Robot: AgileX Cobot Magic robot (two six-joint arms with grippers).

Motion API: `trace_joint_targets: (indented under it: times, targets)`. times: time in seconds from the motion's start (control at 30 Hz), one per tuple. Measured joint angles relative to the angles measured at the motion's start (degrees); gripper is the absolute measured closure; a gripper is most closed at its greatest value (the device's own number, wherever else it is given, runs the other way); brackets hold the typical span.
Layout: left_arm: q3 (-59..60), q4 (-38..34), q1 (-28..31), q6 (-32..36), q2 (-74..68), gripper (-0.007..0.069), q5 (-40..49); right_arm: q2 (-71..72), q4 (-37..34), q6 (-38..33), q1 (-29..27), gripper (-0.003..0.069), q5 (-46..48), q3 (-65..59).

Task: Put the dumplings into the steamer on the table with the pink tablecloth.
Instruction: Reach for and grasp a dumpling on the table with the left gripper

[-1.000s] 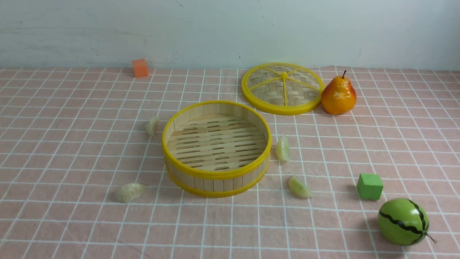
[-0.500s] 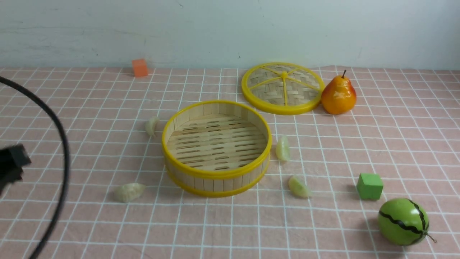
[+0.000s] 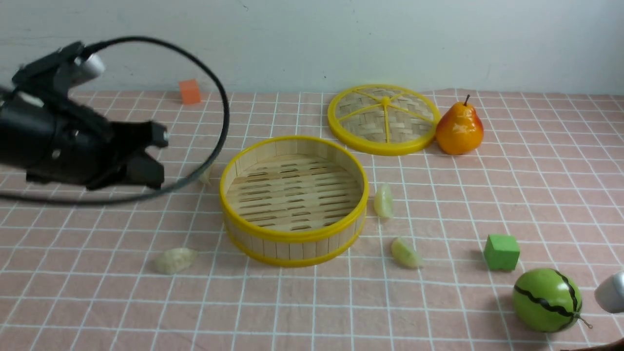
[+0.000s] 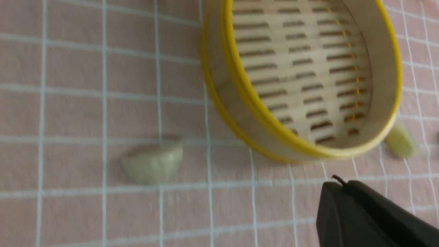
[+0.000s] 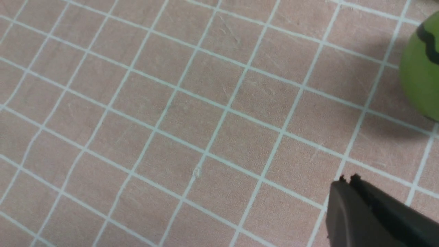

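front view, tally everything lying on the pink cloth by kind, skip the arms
dumplings: 4 (one partly hidden)
steamer: 1
lid: 1
pear: 1
watermelon: 1
blocks: 2 (orange, green)
total: 10

The light was bright, even and diffuse, coming from above. Shadows were faint and soft-edged: the watermelon [image 3: 546, 300] and the green cube [image 3: 501, 252] each threw a pale one to the left. The pear [image 3: 459, 127] carried small white glints. In the front view the left gripper [image 3: 152, 158] looked slightly smeared. The left wrist view was soft throughout, its dumpling [image 4: 153, 164] and grid lines blurred. The right wrist view showed the pink tablecloth [image 5: 192, 113] sharply.
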State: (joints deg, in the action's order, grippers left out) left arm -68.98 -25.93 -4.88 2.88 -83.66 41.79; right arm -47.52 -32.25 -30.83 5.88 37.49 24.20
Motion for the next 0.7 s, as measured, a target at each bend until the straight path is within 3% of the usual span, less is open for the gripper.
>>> trace_joint_targets:
  times: [0.27, 0.4, 0.6, 0.7]
  targets:
    - [-22.07, 13.09, 0.00, -8.96, -21.37, 0.0635, 5.76, 0.00, -0.19, -0.37, 0.00, 0.0662, 0.47, 0.00]
    - [-31.44, 18.26, -0.88, -9.84, -29.67, 0.0584, 9.28, 0.00, -0.19, -0.44, 0.00, 0.0662, -1.09, 0.00]
    - [-43.59, 24.91, -3.60, -10.08, -40.37, 0.0392, 9.87, 0.00, -0.02, -0.67, 0.00, 0.0661, -2.24, 0.00]
    - [-49.60, 27.38, -4.14, -10.26, -46.51, 0.0260, 7.99, 0.00, 0.23, -0.67, 0.00, 0.0661, -3.25, 0.00]
